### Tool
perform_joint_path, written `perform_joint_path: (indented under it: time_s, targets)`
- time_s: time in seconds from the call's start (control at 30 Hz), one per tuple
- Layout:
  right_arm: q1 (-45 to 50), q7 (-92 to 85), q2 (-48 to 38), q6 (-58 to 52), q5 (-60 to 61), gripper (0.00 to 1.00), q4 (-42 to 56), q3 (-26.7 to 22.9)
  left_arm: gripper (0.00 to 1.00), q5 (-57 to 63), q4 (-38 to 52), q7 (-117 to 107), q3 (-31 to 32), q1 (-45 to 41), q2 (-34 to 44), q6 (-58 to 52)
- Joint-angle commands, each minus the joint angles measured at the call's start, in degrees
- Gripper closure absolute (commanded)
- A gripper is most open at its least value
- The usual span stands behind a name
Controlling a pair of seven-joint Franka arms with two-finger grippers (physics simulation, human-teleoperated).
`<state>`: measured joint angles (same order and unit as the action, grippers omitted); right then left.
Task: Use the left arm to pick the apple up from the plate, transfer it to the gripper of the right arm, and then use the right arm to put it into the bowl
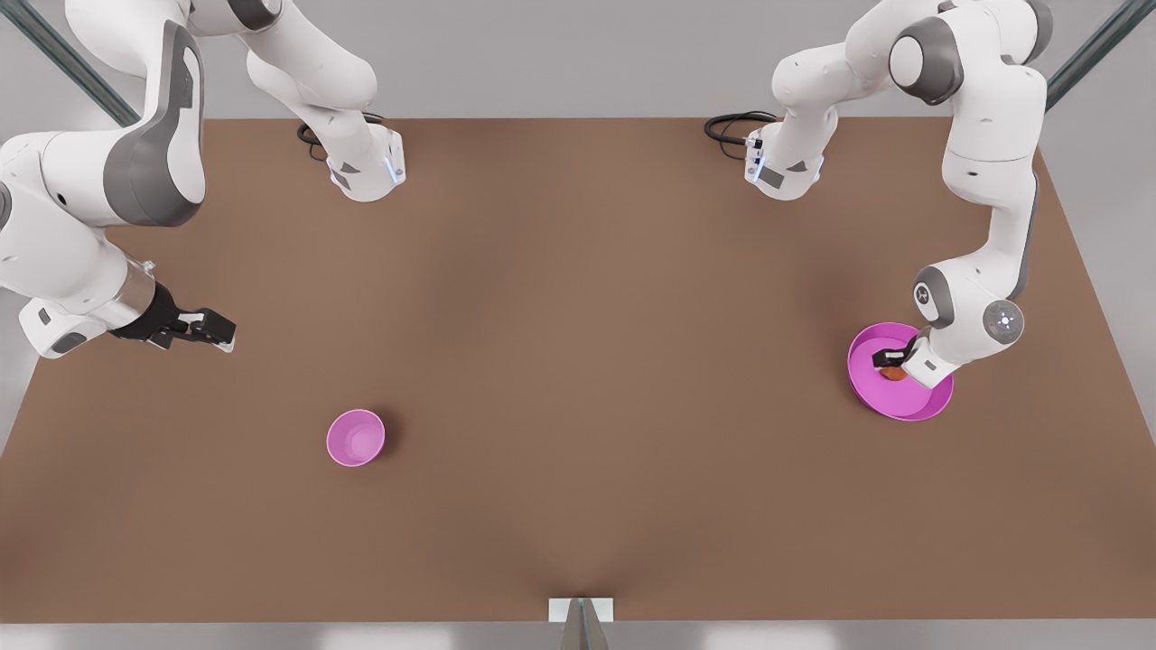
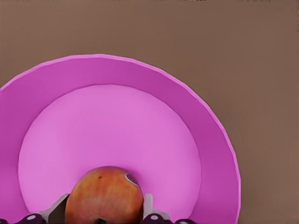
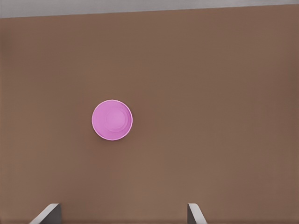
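The red-orange apple [image 2: 105, 196] lies on the wide magenta plate [image 2: 117, 70] at the front view's right. My left gripper [image 1: 890, 361] is lowered into the plate [image 1: 894, 402], and its fingers [image 2: 148, 207] press against both sides of the apple [image 1: 894, 372], shut on it. The apple still rests on the plate's floor. At the front view's left, my right gripper [image 1: 212, 329] hovers over the table with the silver cuff behind it; its fingers [image 3: 194, 212] stand apart, open and empty. The small pink bowl [image 1: 355, 438] sits on the table below and to the right of it in the front view, also seen in the right wrist view [image 3: 112, 120].
The brown table [image 1: 578, 361] stretches wide between the bowl and the plate. Both arm bases [image 1: 366, 167] [image 1: 781, 167] stand at the far edge, with black cables beside them. A small white bracket [image 1: 581, 610] sits at the near edge.
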<state>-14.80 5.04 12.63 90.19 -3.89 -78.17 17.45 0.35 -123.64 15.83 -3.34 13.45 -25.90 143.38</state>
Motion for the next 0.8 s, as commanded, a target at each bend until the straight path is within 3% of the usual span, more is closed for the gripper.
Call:
perform_joint_path:
  time_s: [0.0,0.6,0.77]
  targets:
    - [0.0,0.1,0.0,0.0,0.0,0.00,0.0,0.0,0.21,0.1,0.2,1.7,0.0,0.0,0.1,0.1]
    - [-0.1,0.0,0.0,0.0,0.1,0.00,0.0,-0.1,0.32,0.1,0.3,1.7,0.0,-0.4,-1.1,0.0]
    - [-0.1,0.0,0.0,0.0,0.1,0.00,0.0,-0.1,0.33,0.1,2.3,0.9,0.3,-1.5,7.0,-8.9]
